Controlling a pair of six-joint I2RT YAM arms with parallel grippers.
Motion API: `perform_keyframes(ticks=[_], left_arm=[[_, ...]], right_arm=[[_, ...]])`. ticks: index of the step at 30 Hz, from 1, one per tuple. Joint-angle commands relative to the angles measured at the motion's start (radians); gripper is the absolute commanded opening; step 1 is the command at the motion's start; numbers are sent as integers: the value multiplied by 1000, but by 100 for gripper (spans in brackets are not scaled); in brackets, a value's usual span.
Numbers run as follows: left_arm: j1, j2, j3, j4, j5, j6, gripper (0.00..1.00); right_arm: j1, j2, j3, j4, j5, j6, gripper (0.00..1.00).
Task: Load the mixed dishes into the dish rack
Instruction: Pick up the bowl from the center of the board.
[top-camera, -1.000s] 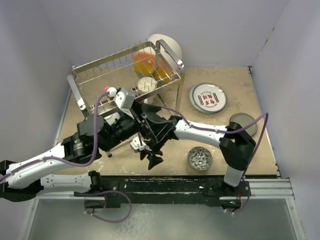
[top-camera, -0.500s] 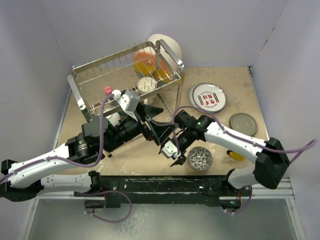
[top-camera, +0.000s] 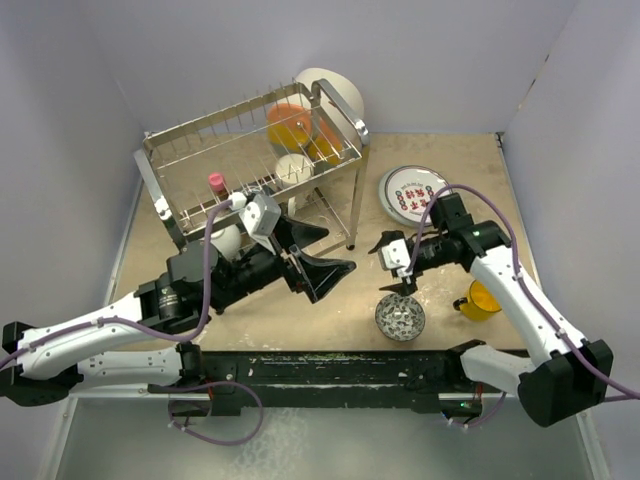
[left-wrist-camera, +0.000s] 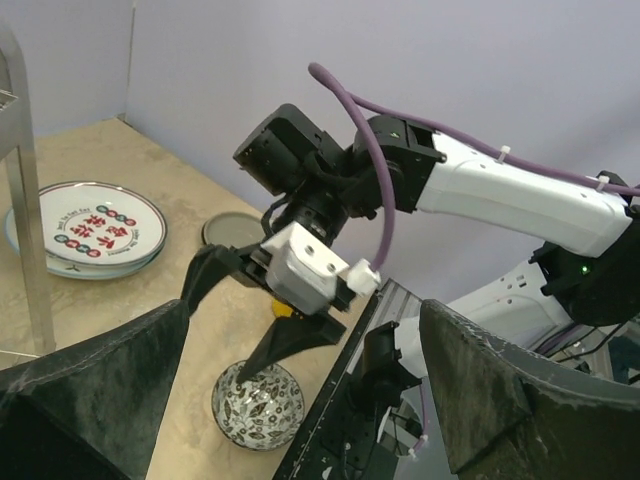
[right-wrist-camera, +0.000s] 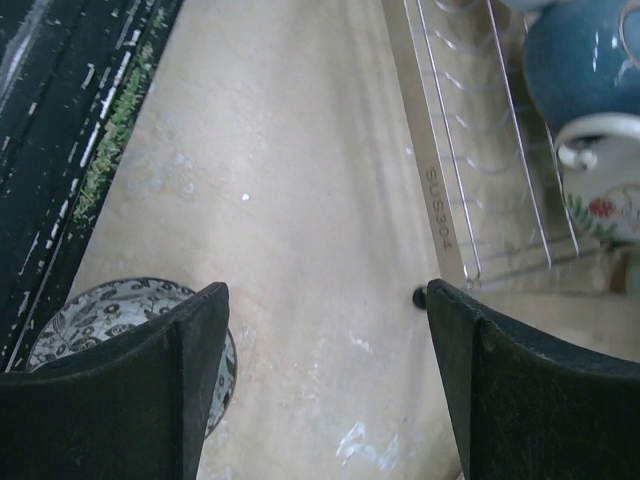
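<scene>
My right claw (top-camera: 397, 268), swung away from the dish rack (top-camera: 215, 150), hangs spread and empty near the small grey-patterned bowl (top-camera: 400, 317), likely the next load.

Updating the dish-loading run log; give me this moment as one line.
left gripper: open, empty | right gripper: open, empty, by small patterned bowl | lettered plate, yellow cup: outside dish rack

I count one rack (top-camera: 200, 140), two orange dishes (top-camera: 288, 122), one pink piece (top-camera: 215, 181), one patterned bowl (top-camera: 400, 317), one yellow cup (top-camera: 483, 299), one lettered plate (top-camera: 410, 195), one grey plate (left-wrist-camera: 225, 228), one blue bowl (right-wrist-camera: 585, 60).
</scene>
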Motion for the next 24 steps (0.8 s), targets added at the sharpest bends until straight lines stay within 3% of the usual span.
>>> perform_keyframes(ticks=[1,5,15,19,21,24], left_arm=[[5,2,-23,87,82,-21,99],[4,30,-93,171,128,-66,99],[-10,283,-107,288,254,-196,94],[-81,394,-20,156,137,-148,93],[-119,449,19,97,53,-122,93],[-145,548,57,47,-4,-116,91]], right_arm=[[-115,4,33,-41,10,70,82],[-236,8,73,-11,9,219,82],[-347,-23,73,333,130,782,88],[-380,7,134,364,183,949,100],[-414,27,114,432,183,1045,100],[-476,69,59,475,59,1073,100]])
